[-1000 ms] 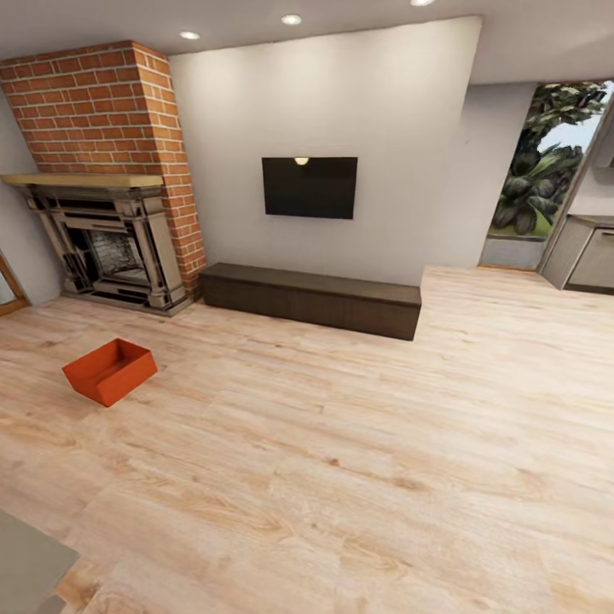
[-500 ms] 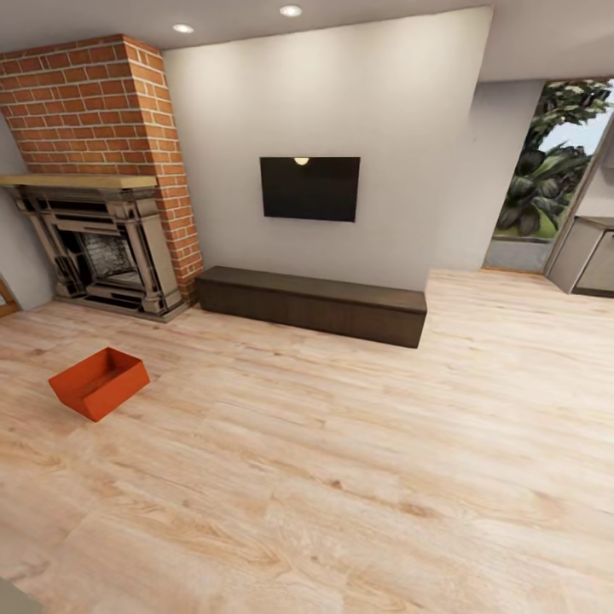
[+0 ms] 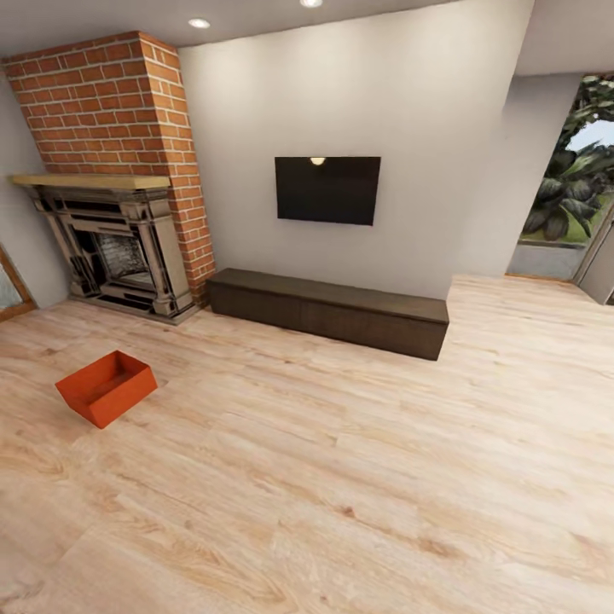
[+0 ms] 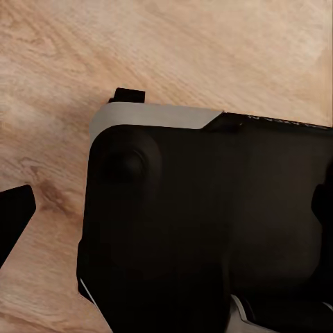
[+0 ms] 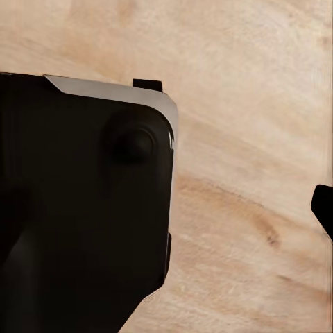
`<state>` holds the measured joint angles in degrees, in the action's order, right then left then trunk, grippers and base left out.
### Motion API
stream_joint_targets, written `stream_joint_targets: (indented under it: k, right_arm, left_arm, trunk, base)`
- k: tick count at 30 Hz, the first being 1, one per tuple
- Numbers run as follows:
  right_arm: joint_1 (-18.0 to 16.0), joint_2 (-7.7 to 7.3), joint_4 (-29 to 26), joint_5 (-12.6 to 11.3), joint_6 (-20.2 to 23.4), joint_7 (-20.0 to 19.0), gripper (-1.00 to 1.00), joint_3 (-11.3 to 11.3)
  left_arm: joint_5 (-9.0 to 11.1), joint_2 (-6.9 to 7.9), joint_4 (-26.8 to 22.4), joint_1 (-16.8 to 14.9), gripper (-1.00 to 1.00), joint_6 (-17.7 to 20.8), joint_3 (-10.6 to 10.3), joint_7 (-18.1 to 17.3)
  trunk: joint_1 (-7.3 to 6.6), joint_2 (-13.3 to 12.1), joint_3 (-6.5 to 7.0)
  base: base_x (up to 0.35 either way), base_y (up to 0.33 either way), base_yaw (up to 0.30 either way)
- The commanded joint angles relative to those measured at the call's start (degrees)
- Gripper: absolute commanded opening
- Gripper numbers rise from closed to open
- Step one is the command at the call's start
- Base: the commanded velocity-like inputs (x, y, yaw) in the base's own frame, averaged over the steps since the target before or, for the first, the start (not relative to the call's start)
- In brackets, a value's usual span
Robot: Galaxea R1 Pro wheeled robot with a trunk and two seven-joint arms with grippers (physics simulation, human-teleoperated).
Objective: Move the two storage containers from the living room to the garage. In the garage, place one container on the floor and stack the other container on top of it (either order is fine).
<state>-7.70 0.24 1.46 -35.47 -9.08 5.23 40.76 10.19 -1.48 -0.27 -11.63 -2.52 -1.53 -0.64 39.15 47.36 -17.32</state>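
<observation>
One storage container [image 3: 107,387] sits open-side-up on the living room's wood floor [image 3: 358,477] at about eight o'clock, well short of the fireplace [image 3: 119,256], awaiting pickup; both claws are open

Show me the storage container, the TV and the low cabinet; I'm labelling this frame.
storage container [image 3: 107,388]: head view, its open inside.
TV [image 3: 327,190]: head view, middle of the black screen.
low cabinet [image 3: 328,311]: head view, its dark front face.

Brick fireplace [image 3: 115,213] with wooden mantel [image 3: 89,181] stands against the wall, left of the low cabinet [image 3: 328,311]. Black TV [image 3: 327,189] hangs above the cabinet. Window [image 3: 576,183] with foliage lies right of the cabinet.
</observation>
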Motion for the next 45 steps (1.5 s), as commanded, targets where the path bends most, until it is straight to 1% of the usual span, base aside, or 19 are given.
stream_joint_targets:
  k: [1,19,36,45]
  right_arm:
    - [-0.04,0.03,0.12,-0.31,-0.24,0.04,1.00,0.39]
    - [-0.04,0.01,0.12,-0.31,-0.23,0.04,1.00,0.40]
    - [-0.04,-0.01,0.11,-0.31,-0.23,0.04,1.00,0.37]
    - [-0.04,0.02,0.12,-0.31,-0.23,0.04,1.00,0.37]
  left_arm:
    - [0.51,-0.01,0.09,-0.06,1.00,-0.21,-0.20,-0.07]
    - [0.45,-0.01,0.09,-0.06,1.00,-0.21,-0.15,-0.07]
    - [0.54,-0.01,0.09,-0.06,1.00,-0.21,-0.14,-0.07]
    - [0.49,-0.01,0.09,-0.06,1.00,-0.21,-0.17,-0.07]
  trunk:
    - [0.04,0.04,-0.07]
    - [0.04,0.04,-0.07]
    - [0.04,0.04,-0.07]
    - [0.04,0.04,-0.07]
  base:
    - [0.322,0.000,0.262]
    - [0.322,0.000,0.266]
    - [0.322,0.000,0.030]
    - [0.322,0.000,0.245]
